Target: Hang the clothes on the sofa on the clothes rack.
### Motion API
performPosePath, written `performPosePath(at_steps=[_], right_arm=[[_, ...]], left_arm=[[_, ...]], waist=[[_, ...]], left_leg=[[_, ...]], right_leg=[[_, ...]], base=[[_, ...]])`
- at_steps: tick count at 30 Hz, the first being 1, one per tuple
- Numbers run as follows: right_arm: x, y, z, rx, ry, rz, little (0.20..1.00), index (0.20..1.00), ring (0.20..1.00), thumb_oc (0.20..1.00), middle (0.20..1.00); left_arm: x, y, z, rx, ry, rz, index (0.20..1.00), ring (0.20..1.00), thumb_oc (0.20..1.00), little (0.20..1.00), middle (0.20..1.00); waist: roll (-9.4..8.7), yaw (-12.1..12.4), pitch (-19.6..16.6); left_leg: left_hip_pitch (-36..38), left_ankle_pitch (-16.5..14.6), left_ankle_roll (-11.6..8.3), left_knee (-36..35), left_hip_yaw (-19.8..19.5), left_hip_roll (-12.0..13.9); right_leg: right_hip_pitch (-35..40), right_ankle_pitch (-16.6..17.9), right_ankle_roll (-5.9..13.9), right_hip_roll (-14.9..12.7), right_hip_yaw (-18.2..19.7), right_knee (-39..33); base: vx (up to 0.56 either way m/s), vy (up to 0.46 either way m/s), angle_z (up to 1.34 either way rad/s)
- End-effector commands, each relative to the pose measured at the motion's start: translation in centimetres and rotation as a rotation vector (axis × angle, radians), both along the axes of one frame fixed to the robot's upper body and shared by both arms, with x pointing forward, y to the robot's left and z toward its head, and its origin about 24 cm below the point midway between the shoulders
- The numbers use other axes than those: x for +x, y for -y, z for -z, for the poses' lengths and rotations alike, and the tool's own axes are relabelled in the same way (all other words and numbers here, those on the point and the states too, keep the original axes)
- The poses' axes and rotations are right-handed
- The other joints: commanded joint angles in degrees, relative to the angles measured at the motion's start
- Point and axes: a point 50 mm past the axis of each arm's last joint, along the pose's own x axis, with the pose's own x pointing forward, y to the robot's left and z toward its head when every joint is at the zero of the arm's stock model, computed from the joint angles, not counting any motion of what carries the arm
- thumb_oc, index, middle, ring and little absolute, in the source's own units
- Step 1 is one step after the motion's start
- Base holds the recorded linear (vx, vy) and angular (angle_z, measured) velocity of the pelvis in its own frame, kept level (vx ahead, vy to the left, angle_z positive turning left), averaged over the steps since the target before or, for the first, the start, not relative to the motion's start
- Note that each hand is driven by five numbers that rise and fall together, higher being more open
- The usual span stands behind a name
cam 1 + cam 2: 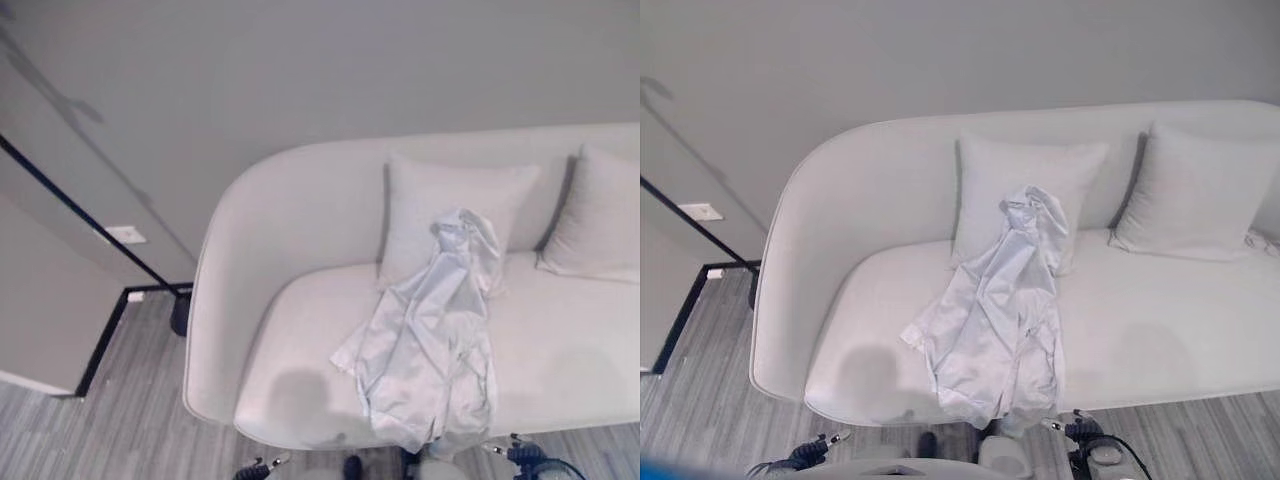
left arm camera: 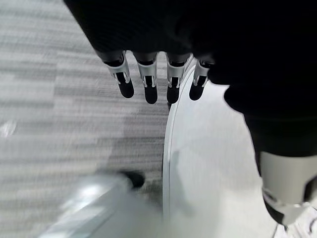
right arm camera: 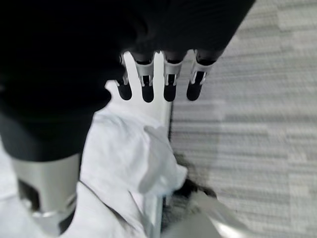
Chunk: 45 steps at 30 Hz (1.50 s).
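Eye views: pale garment (image 1: 432,340) lies draped over sofa (image 1: 300,370) seat, hood against cushion (image 1: 440,200), ungrasped | Left wrist view: left hand (image 2: 148,79) fingers straight, empty, above sofa edge | Right wrist view: right hand (image 3: 153,79) fingers straight, empty, above garment hem, presumably staged for pickup

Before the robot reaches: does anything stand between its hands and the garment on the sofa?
Nothing visible does. The pale garment lies uncovered on the sofa, hem over the front edge. The right hand, open, hangs beside that hem; the left hand is open too.
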Motion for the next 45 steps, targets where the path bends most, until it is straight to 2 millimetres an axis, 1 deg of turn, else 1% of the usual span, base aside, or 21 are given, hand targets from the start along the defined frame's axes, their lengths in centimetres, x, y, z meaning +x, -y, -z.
performPosePath(at_steps=[1,5,6,7,9,11,12,14,17,18,19,21,22,23,27,32,39,40,42,43,45], right_arm=[[3.1,-0.4,-1.3,0.0,0.113,-0.044,1.0,1.0,1.0,1.0,1.0],[3.8,-0.7,-1.5,0.001,0.132,-0.062,1.0,1.0,1.0,1.0,1.0],[4.2,-0.9,-1.6,-0.003,0.135,-0.078,1.0,1.0,1.0,1.0,1.0],[4.6,-1.2,-1.8,0.001,0.144,-0.093,1.0,1.0,1.0,1.0,1.0],[4.7,-1.3,-1.8,0.003,0.145,-0.1,1.0,1.0,1.0,1.0,1.0],[4.4,-1.6,-1.7,0.014,0.151,-0.103,1.0,1.0,1.0,1.0,1.0],[4.4,-1.6,-1.7,0.009,0.153,-0.112,1.0,1.0,1.0,1.0,1.0],[4.4,-0.9,-2.0,-0.009,0.166,-0.114,1.0,1.0,1.0,1.0,1.0],[4.2,0.0,-2.2,-0.033,0.17,-0.087,1.0,1.0,1.0,1.0,1.0],[4.1,0.6,-2.3,-0.045,0.175,-0.059,1.0,1.0,1.0,1.0,1.0],[4.0,1.0,-2.4,-0.053,0.18,-0.035,1.0,1.0,1.0,1.0,1.0],[3.6,1.6,-2.5,-0.06,0.178,-0.007,1.0,1.0,1.0,1.0,1.0],[3.4,1.8,-2.4,-0.064,0.174,0.004,1.0,1.0,1.0,1.0,1.0],[3.5,2.3,-2.7,-0.078,0.18,0.006,1.0,1.0,1.0,1.0,1.0],[3.7,3.0,-3.2,-0.103,0.205,0.014,1.0,1.0,1.0,1.0,1.0],[4.8,3.3,-4.7,-0.12,0.31,0.008,1.0,1.0,1.0,1.0,1.0],[8.1,3.7,-8.5,-0.193,0.513,-0.059,1.0,1.0,1.0,1.0,1.0],[9.2,3.7,-9.6,-0.212,0.561,-0.091,1.0,1.0,1.0,1.0,1.0],[9.2,3.7,-9.6,-0.212,0.561,-0.091,1.0,1.0,1.0,1.0,1.0],[10.6,3.5,-10.9,-0.24,0.612,-0.13,1.0,1.0,1.0,1.0,1.0],[12.3,3.0,-12.3,-0.259,0.668,-0.164,1.0,1.0,1.0,1.0,1.0]], left_arm=[[1.9,-1.3,-0.8,0.043,0.061,0.011,1.0,1.0,1.0,1.0,1.0],[2.7,-1.7,-1.2,0.049,0.107,-0.029,1.0,1.0,1.0,1.0,1.0],[2.8,-1.9,-1.4,0.052,0.123,-0.059,1.0,1.0,1.0,1.0,1.0],[2.5,-2.1,-1.3,0.053,0.123,-0.087,1.0,1.0,1.0,1.0,1.0],[2.4,-2.2,-1.3,0.055,0.123,-0.096,1.0,1.0,1.0,1.0,1.0],[2.0,-2.4,-1.3,0.065,0.113,-0.091,1.0,1.0,1.0,1.0,1.0],[1.8,-2.4,-1.3,0.066,0.116,-0.1,1.0,1.0,1.0,1.0,1.0],[1.8,-1.7,-1.1,0.039,0.125,-0.127,1.0,1.0,1.0,1.0,1.0],[2.4,-1.1,-1.1,0.023,0.146,-0.115,1.0,1.0,1.0,1.0,1.0],[3.0,-0.8,-1.2,0.019,0.159,-0.108,1.0,1.0,1.0,1.0,1.0],[3.4,-0.5,-1.3,0.013,0.17,-0.101,1.0,1.0,1.0,1.0,1.0],[3.9,-0.3,-1.5,0.006,0.188,-0.083,1.0,1.0,1.0,1.0,1.0],[4.4,-0.3,-1.7,0.006,0.209,-0.072,1.0,1.0,1.0,1.0,1.0],[4.6,-0.1,-1.8,0.001,0.224,-0.064,1.0,1.0,1.0,1.0,1.0],[5.0,0.0,-2.1,-0.004,0.257,-0.052,1.0,1.0,1.0,1.0,1.0],[6.5,-0.9,-3.6,0.034,0.36,-0.011,1.0,1.0,1.0,1.0,1.0],[10.7,-1.9,-7.9,0.098,0.606,0.049,1.0,1.0,1.0,1.0,1.0],[12.1,-2.1,-9.2,0.128,0.672,0.079,1.0,1.0,1.0,1.0,1.0],[12.1,-2.1,-9.3,0.128,0.672,0.079,1.0,1.0,1.0,1.0,1.0],[13.9,-2.1,-11.1,0.172,0.753,0.13,1.0,1.0,1.0,1.0,1.0],[15.8,-2.1,-13.1,0.222,0.828,0.179,1.0,1.0,1.0,1.0,1.0]], waist=[[-1.23,0.58,0.99],[-0.75,1.42,0.83],[-0.78,1.94,0.89],[-1.2,1.71,0.77],[-1.56,1.39,0.82],[-3.04,1.41,-0.02],[-3.29,1.24,-0.28],[-2.12,0.7,-0.52],[-1.05,0.26,-0.35],[-0.78,-0.09,0.08],[-0.82,-0.56,0.27],[-1.14,-1.29,0.25],[-1.19,-1.23,0.24],[-1.12,-0.9,0.46],[0.14,-1.39,0.62],[0.88,-2.42,-0.19],[1.06,-3.34,0.26],[1.03,-3.56,0.19],[1.02,-3.53,0.23],[0.98,-3.63,0.18],[0.91,-3.76,0.36]], left_leg=[[-2.42,0.04,-5.07,0.43,-2.53,4.86],[-2.69,-0.06,-6.11,-0.54,-2.4,6.96],[-2.03,-0.5,-6.94,-1.3,-2.27,8.6],[-0.31,-1.2,-8.08,-2.12,-1.96,10.18],[0.65,-1.49,-8.66,-2.12,-1.97,10.9],[1.37,-1.94,-10.21,-2.12,-1.41,11.82],[1.6,-1.45,-11.21,-2.12,-0.92,13.4],[0.44,1.06,-12.89,-2.12,-1.24,17.39],[-1.24,3.43,-13.33,-2.12,-1.82,18.87],[-2.39,5.65,-13.23,-2.12,-1.36,19.17],[-3.5,6.87,-12.88,-1.95,0.59,19.18],[-3.64,6.38,-12.02,-1.14,4.83,18.42],[-3.65,5.33,-11.43,0.0,4.79,16.94],[-4.59,3.11,-10.2,0.98,1.14,13.02],[-3.31,2.21,-9.44,-0.84,0.04,10.52],[-2.05,1.4,-9.49,-2.12,1.68,10.09],[-1.54,0.08,-9.27,-2.12,3.41,9.77],[-1.39,-0.23,-9.25,-2.12,3.86,9.73],[-1.35,-0.24,-9.25,-2.12,3.9,9.73],[-1.3,-0.45,-9.26,-2.12,4.26,9.76],[-1.29,-0.51,-9.33,-2.12,4.63,9.83]], right_leg=[[4.02,-4.24,3.28,-3.57,2.83,4.89],[4.29,-1.02,3.49,-8.98,2.65,0.92],[3.43,1.64,4.68,-12.16,1.52,-2.25],[1.34,4.28,6.18,-13.47,0.9,-4.73],[1.42,4.87,6.66,-13.25,1.54,-5.27],[3.58,4.07,7.79,-13.23,1.37,-7.44],[3.86,3.4,7.77,-12.39,1.04,-6.96],[3.84,0.64,6.32,-9.16,0.88,-5.0],[4.43,-1.89,4.96,-6.74,-0.07,-4.33],[4.88,-2.43,4.54,-6.21,-0.91,-4.34],[5.1,-2.82,4.06,-6.05,-1.62,-4.42],[5.46,-3.0,3.35,-5.81,-2.98,-4.91],[5.48,-2.87,3.06,-5.47,-3.03,-5.17],[5.45,-2.28,2.76,-4.94,-2.69,-5.64],[5.62,-2.36,2.55,-4.13,-2.21,-5.3],[6.33,-1.55,3.24,-4.37,-1.48,-6.68],[5.76,0.26,4.55,-5.46,0.28,-8.17],[5.59,0.64,4.73,-5.7,0.57,-8.54],[5.61,0.65,4.74,-5.69,0.6,-8.55],[5.56,0.94,4.93,-5.88,0.85,-8.85],[5.37,1.2,5.1,-6.03,1.1,-9.02]], base=[[0.0,-0.115,-0.14],[0.01,-0.187,-0.15],[0.11,-0.489,-0.08],[0.16,-0.509,-0.19],[0.12,-0.296,-0.3],[0.14,-0.349,0.09],[0.14,-0.399,0.41],[0.08,-0.521,0.19],[-0.01,-0.307,0.18],[-0.05,-0.149,0.29],[-0.06,-0.203,0.25],[-0.03,-0.168,0.42],[0.01,-0.182,0.38],[0.03,-0.13,0.14],[0.03,-0.004,-0.11],[0.06,0.058,-0.09],[0.0,0.046,-0.18],[0.0,0.027,-0.25],[0.0,0.011,-0.14],[0.0,0.01,-0.14],[-0.01,0.009,-0.09]])
